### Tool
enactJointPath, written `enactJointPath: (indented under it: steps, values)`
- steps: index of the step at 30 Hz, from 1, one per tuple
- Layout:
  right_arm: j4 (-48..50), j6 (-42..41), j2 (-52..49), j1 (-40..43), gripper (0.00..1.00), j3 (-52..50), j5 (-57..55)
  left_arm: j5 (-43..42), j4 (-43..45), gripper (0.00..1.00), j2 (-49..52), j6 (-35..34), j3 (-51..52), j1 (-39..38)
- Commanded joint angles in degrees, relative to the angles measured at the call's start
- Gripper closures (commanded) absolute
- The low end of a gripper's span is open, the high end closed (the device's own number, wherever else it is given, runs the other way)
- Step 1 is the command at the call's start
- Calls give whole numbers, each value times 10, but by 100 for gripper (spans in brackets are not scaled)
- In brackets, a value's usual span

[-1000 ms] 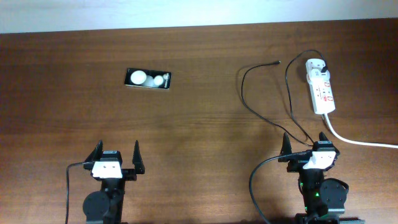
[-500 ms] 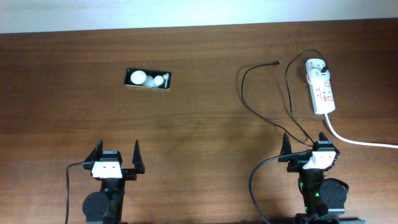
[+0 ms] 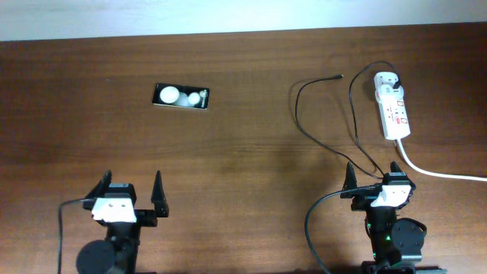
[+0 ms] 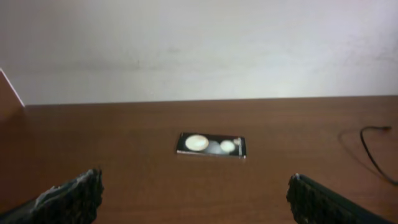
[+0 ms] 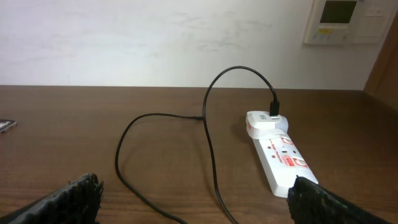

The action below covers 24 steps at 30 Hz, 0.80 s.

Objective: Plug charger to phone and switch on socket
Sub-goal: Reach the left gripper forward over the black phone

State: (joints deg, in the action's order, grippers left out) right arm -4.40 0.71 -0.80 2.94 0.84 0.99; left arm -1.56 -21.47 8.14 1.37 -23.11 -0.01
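The black glossy phone [image 3: 181,97] lies flat at the back left of the table; it also shows in the left wrist view [image 4: 211,145]. The thin black charger cable [image 3: 304,122] loops across the right side, its plug tip [image 3: 338,76] free on the wood; it also shows in the right wrist view [image 5: 208,137]. The cable's other end is plugged into the white socket strip [image 3: 393,106], which the right wrist view [image 5: 280,155] also shows. My left gripper [image 3: 131,189] is open and empty, near the front edge. My right gripper [image 3: 374,173] is open and empty, straddling the cable.
The socket's thick white cord [image 3: 441,173] runs off to the right edge. Thicker black robot cables [image 3: 312,221] trail by the right arm base. A wall thermostat [image 5: 342,22] hangs behind the table.
My left arm has shifted a little to the left and upward. The right arm, phone, cable and socket have not moved.
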Motion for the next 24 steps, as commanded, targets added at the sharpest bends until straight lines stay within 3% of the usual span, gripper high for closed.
enactJointPath:
  steps: [1, 6, 11, 14, 16, 19, 20, 22, 24]
  values:
    - [1, 4, 3, -3, 1, -5, 5, -9, -33, 1, 77, 8, -79, 3]
    - [1, 4, 3, -3, 1, -5, 5, -44, -133, 1, 237, -36, -220, 3]
    - [1, 4, 3, -3, 1, -5, 5, -70, -274, 1, 438, -37, -398, 3]
    - [1, 4, 3, -3, 1, -5, 5, -154, -335, 1, 557, -37, -509, 3]
    - [1, 4, 3, -3, 1, -5, 5, -238, -373, 1, 595, -37, -516, 3]
    - [1, 4, 3, -3, 1, -5, 5, -276, -397, 1, 646, -38, -516, 1]
    - [1, 4, 3, -3, 1, -5, 5, -269, -396, 1, 660, -72, -516, -1]
    - [1, 4, 3, -3, 1, -5, 5, -133, -399, 1, 689, -215, -516, -24]
    - [1, 4, 3, -3, 1, -5, 5, -61, -399, 1, 699, -285, -517, -48]
